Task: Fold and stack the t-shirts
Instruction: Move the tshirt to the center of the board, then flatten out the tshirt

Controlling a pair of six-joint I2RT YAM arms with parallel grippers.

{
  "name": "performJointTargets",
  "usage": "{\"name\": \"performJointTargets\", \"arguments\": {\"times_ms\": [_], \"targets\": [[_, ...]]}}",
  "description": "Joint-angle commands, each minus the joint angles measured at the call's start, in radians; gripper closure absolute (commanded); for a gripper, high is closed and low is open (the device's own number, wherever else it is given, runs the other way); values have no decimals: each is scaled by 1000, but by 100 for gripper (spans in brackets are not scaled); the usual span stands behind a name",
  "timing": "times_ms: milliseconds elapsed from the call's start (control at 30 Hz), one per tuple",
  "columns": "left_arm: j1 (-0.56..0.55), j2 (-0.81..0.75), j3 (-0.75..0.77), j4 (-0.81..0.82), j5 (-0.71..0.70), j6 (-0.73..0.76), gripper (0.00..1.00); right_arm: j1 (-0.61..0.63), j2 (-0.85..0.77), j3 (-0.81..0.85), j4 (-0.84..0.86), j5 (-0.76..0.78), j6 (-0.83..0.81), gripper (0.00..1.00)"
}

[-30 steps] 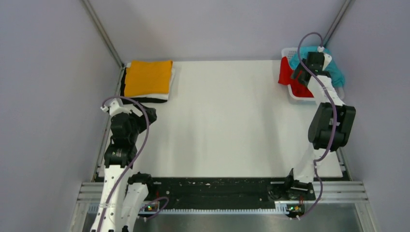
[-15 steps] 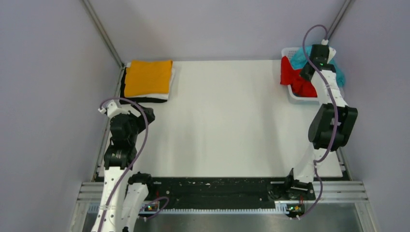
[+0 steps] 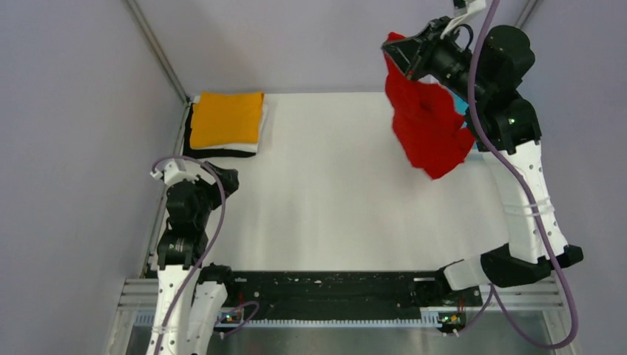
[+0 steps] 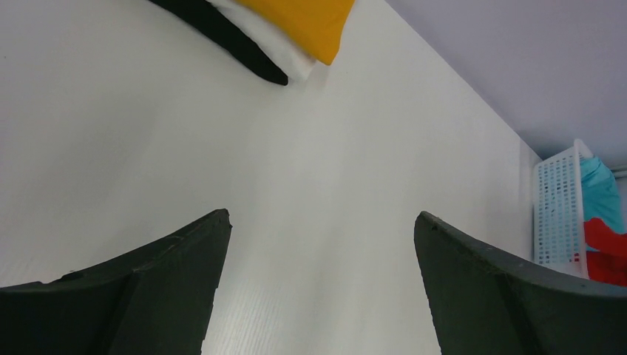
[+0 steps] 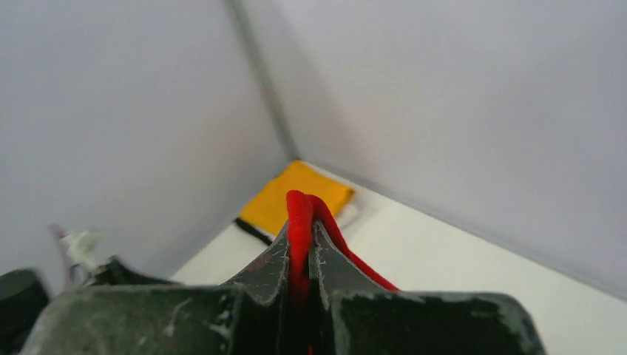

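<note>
**Top view.** I see the right gripper (image 3: 399, 50) raised high over the far right of the table (image 3: 333, 214). Its jaws are clamped on an upper fold of the red t-shirt (image 3: 429, 129), which hangs crumpled beneath it. I cannot tell whether the lower end of the shirt touches the table. In the far left corner lies 1 folded stack: the orange t-shirt (image 3: 225, 118) on top, the white t-shirt (image 3: 260, 140) under it and the black t-shirt (image 3: 218, 153) lowest. The left gripper (image 3: 225, 180) sits low at the left edge, just near of the stack.

**Left wrist view.** The 2 fingers (image 4: 148, 296) stand wide apart, with only bare table between them. A corner of the stack shows at the top. At the far right stands the white perforated basket (image 4: 558, 207), with the teal t-shirt (image 4: 602, 196) showing above its wall and red cloth just beside it.

**Right wrist view.** The 2 fingers are pressed together on a thin ridge of red cloth. Beyond them the orange t-shirt lies in the far corner.
</note>
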Motion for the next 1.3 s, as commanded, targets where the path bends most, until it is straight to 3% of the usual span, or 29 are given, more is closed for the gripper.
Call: {"name": "performJointTargets", "arguments": {"times_ms": [0, 133, 233, 367, 533, 633, 667, 733, 867, 1067, 1200, 1267], "targets": [[1, -17, -7, -30, 22, -30, 1, 127, 102, 108, 81, -294, 16, 100], [1, -24, 11, -90, -4, -38, 1, 182, 184, 224, 96, -380, 39, 100], [1, -34, 28, -137, -42, -36, 1, 182, 161, 172, 104, -336, 12, 100], [2, -57, 24, -171, -86, -46, 1, 181, 11, -125, 100, -148, -63, 100], [2, -55, 15, -186, -96, -48, 1, 145, -271, -592, 95, 305, -73, 98], [1, -32, -12, -174, -93, -65, 1, 70, -353, -804, 95, 451, -59, 93], [1, -19, -25, -163, -88, -72, 1, 50, -359, -852, 97, 498, -46, 87], [1, 16, -50, -142, -64, -84, 1, 39, -344, -907, 85, 656, -29, 51], [1, 104, -96, -105, 69, -76, 1, 39, -315, -915, 7, 770, 51, 4], [-7, 227, -225, 2, 314, -93, 1, 129, -404, -1107, -24, 681, 184, 1], [-83, 267, -295, 37, 331, -102, 7, 330, -362, -1226, -30, 612, 334, 1], [-128, 266, -327, 34, 316, -117, 10, 455, -312, -1247, -46, 672, 411, 1]]}}
